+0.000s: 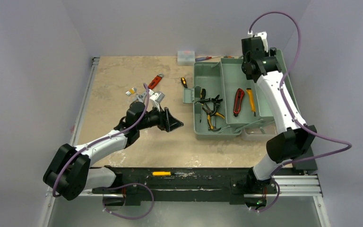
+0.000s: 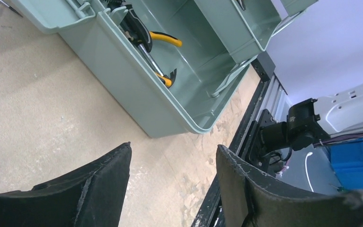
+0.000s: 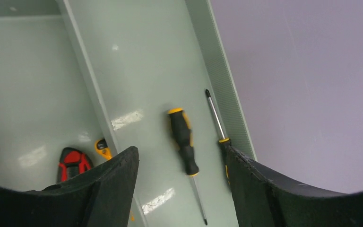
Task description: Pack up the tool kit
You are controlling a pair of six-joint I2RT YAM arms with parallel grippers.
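Toolbox [image 1: 207,75]: we log pliers [image 1: 210,111], screwdrivers [image 3: 183,139] inside; red-handled tool [image 1: 155,81], black-yellow screwdriver [image 1: 184,82] outside; left gripper [image 2: 172,151], right gripper [image 3: 182,156] spread apart, empty.

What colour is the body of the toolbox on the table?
Pale sage green. The toolbox shows best in the top external view.

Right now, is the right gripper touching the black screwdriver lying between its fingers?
Apart. The right wrist view shows bare tray floor on both sides of the screwdriver, separating it from the right gripper's fingers.
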